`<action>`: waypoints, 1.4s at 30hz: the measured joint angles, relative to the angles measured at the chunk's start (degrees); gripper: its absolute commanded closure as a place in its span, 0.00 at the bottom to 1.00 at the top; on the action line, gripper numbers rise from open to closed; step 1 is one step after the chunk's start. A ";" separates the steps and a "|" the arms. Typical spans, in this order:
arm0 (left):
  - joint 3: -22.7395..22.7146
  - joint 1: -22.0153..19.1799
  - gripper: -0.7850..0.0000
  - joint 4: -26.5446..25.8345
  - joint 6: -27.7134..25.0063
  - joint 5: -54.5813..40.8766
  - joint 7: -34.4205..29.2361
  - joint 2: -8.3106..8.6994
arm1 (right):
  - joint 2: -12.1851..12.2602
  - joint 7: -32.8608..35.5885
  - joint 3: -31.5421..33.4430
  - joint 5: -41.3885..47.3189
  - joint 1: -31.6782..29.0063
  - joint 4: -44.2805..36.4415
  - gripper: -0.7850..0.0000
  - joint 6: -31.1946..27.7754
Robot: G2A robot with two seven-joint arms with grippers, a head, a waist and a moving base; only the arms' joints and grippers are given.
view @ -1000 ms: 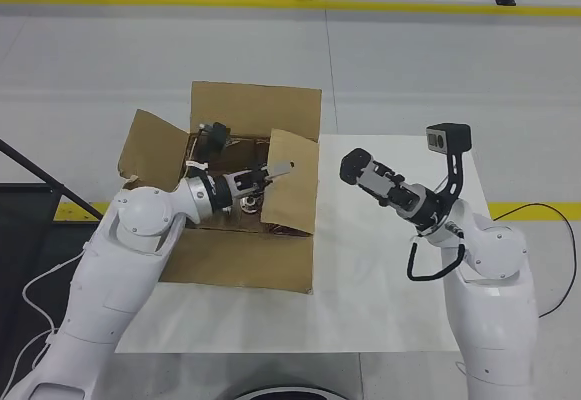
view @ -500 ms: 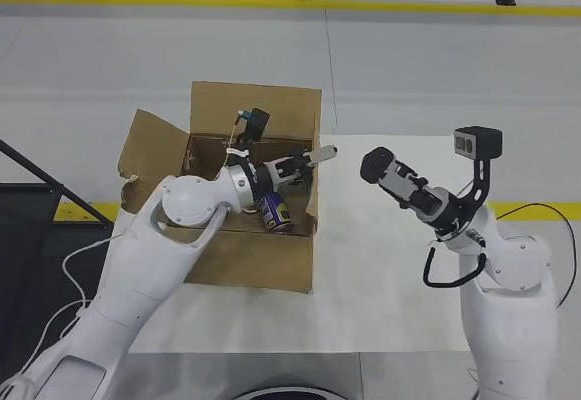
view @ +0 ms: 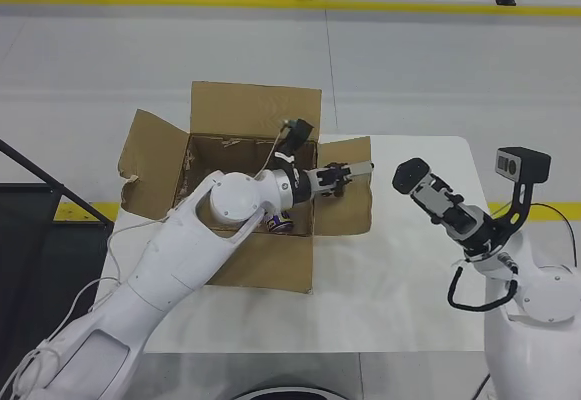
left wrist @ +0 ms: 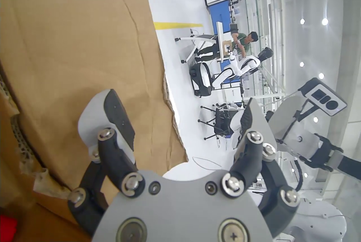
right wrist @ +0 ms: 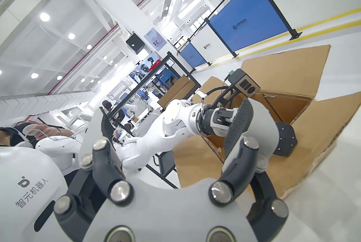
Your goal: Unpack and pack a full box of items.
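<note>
Cardboard box [view: 260,262]: open, right flap [view: 355,208] folded outward.
Left gripper [view: 355,172]: spread, empty, over that flap; box opening [view: 220,158] lies to its left.
Right gripper [view: 408,176]: spread, empty, farther right.

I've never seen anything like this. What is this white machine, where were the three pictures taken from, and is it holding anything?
It is a two-armed robot; each arm ends in a two-fingered pincer. The top view comes from a camera above its arms, looking down at a table with an open cardboard box. The other two come from cameras on the wrists, each looking along its own pincer. The left pincer is stretched across the box, over the side flap that lies folded out on the table; it is open and holds nothing. The right pincer hangs over the table beside the box, also open and empty. A blue item inside the box peeks out under the left arm, too hidden to name.
</note>
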 measured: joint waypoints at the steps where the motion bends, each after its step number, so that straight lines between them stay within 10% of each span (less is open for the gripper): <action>1: 0.29 -0.22 0.00 0.14 0.18 0.31 -0.30 -0.12 | 0.09 -0.04 -0.05 0.01 -0.02 0.05 0.00 0.00; 19: -4.28 1.76 0.00 -4.21 0.95 2.66 -2.21 0.38 | 1.05 -0.15 -2.65 -0.39 2.11 2.18 0.00 1.06; 28: -17.78 9.26 0.00 -17.85 4.23 6.87 -0.97 3.64 | 1.32 0.18 -5.77 -3.16 4.80 0.84 0.00 2.88; 42: -45.22 29.92 0.00 -40.61 11.09 13.55 -3.34 8.14 | 0.25 12.82 -28.49 -15.52 32.10 17.51 0.00 14.15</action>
